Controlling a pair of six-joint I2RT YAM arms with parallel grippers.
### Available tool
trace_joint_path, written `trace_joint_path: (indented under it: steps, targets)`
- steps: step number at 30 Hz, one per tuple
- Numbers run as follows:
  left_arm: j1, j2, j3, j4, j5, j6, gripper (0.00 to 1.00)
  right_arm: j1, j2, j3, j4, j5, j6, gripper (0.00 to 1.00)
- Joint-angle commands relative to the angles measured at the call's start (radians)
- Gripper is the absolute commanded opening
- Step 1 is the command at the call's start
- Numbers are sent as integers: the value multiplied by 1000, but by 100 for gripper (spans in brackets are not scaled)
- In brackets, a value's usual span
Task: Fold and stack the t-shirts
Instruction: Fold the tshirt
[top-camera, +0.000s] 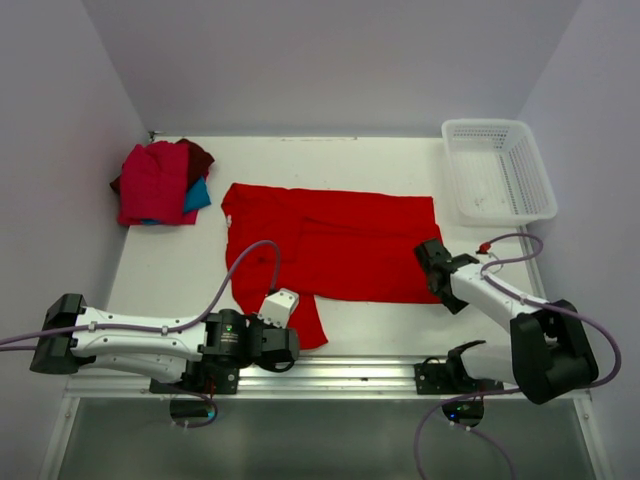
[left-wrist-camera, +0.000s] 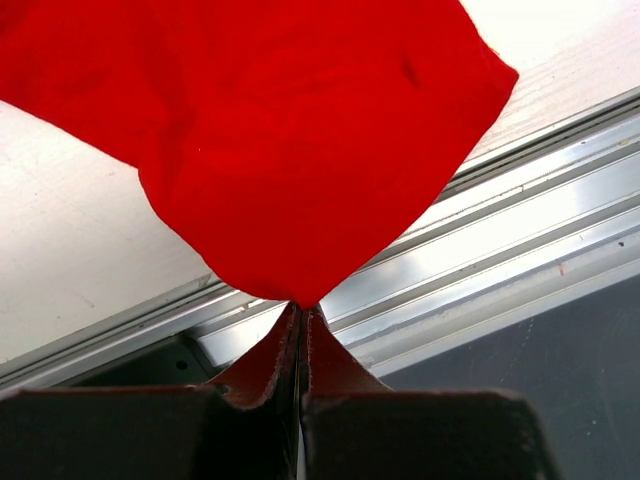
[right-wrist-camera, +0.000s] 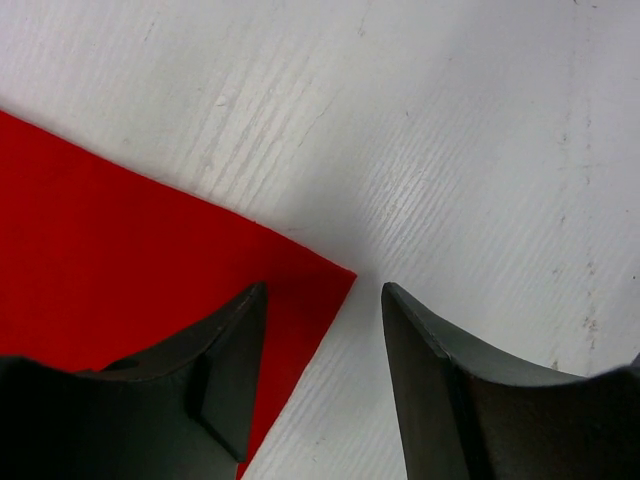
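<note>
The left gripper is pinching the red t-shirt at lower centre; the right gripper, jaws spread, is straddling its right-hand corner.

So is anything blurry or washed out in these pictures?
Top view: soft even light, all sharp. Left wrist view: the jaws dark and blurred, the red t-shirt so saturated its folds barely show. Right wrist view: jaws blurred, table grain crisp, faint shadow between them.

White table w/ scuffed top is enclosed by plain pale-lilac walls at 9, 12 & 3 o'clock. An aluminium rail is fixed along edge at 6 o'clock. Even, soft lighting is seen.
</note>
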Motion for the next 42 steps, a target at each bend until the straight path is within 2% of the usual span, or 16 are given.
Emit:
trace_joint_path:
  steps: [1, 7, 10, 11, 16, 20, 26, 32, 38, 42]
  targets:
    - [-6, 0, 29, -19, -35, -23, 0, -4, -31, 27, -34, 57, 50, 54]
    - [-6, 1, 29, -22, -31, -32, 0, -4, 32, 9, 21, 34, 75, 48]
    - [-6, -13, 27, -37, -29, -44, 0, -4, 81, 10, 48, 20, 84, 39]
    - [-6, -17, 26, -40, -29, -47, 0, -4, 102, 20, 39, 19, 95, 33]
    - [-6, -36, 17, -53, -28, -66, 0, -4, 95, 17, 53, 17, 96, 21]
    - [-6, -28, 21, -53, -31, -66, 0, -4, 73, 3, 64, 12, 83, 0]
    - [-6, -34, 70, -82, -71, -76, 0, -4, -3, 17, 87, -24, -19, 0]
    - [-4, -36, 162, -160, -221, -124, 0, -4, -103, 50, 101, -63, -155, 0]
    - [9, 6, 222, -229, -405, -136, 0, -5, -36, 153, 113, -61, -252, 0]
    - [112, -3, 213, -131, -460, -31, 0, -4, 38, 199, 128, -67, -282, 0]
